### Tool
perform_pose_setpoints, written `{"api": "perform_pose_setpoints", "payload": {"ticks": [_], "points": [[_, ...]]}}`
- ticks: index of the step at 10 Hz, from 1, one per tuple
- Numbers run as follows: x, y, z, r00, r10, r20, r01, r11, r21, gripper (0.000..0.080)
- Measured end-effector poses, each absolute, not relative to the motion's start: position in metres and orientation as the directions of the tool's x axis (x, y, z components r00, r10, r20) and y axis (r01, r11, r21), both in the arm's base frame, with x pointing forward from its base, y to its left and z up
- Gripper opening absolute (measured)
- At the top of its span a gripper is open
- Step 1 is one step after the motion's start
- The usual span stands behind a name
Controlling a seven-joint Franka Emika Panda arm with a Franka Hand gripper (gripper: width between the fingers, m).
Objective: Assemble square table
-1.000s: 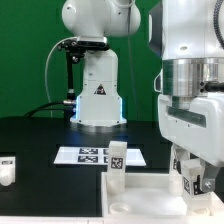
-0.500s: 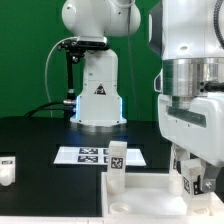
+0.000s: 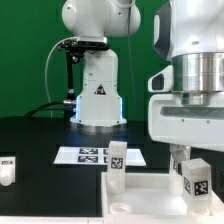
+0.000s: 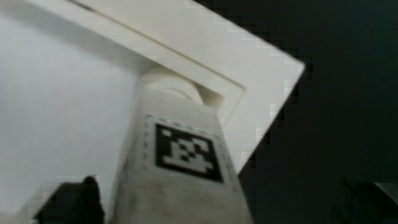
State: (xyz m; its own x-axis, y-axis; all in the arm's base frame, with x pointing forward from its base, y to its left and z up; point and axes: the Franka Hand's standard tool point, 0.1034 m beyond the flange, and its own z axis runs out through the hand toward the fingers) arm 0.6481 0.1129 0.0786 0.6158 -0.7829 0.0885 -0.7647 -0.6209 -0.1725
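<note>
The white square tabletop lies at the front of the table, rim up. One white leg stands upright at its far corner on the exterior view's left. A second leg stands upright at the near corner on the exterior view's right, its tag showing. My gripper hangs just above this leg, open, with a finger on each side of its top. In the wrist view the leg rises from the tabletop's corner between my gripper's spread fingers, with a gap on one side.
A third white leg lies at the exterior view's left edge. The marker board lies flat behind the tabletop. A second robot's white base stands at the back.
My gripper has opened wider around the leg at the exterior view's right. The leg's tag, covered by the fingers before, now shows. The leg stays standing.
</note>
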Motion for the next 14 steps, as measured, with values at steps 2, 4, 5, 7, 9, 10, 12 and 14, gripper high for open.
{"api": "perform_pose_setpoints", "payload": {"ticks": [2, 4, 5, 7, 9, 10, 12, 14], "points": [[0.6405, 0.1112, 0.0738, 0.734, -0.671, 0.109, -0.655, -0.741, -0.147, 0.0649], [0.6404, 0.1105, 0.0734, 0.81, -0.572, 0.126, -0.558, -0.819, -0.132, 0.0649], [0.6403, 0.1108, 0.0736, 0.861, -0.49, 0.139, -0.477, -0.871, -0.116, 0.0649], [0.639, 0.1143, 0.0782, 0.983, -0.123, 0.139, -0.117, -0.992, -0.051, 0.0649], [0.6402, 0.1137, 0.0784, 0.976, -0.17, 0.137, -0.163, -0.985, -0.06, 0.0649], [0.6402, 0.1135, 0.0784, 0.974, -0.181, 0.136, -0.174, -0.983, -0.061, 0.0522], [0.6401, 0.1135, 0.0782, 0.944, -0.303, 0.127, -0.295, -0.952, -0.079, 0.0386], [0.6399, 0.1127, 0.0791, 0.834, -0.542, 0.104, -0.534, -0.84, -0.101, 0.0285]]}}
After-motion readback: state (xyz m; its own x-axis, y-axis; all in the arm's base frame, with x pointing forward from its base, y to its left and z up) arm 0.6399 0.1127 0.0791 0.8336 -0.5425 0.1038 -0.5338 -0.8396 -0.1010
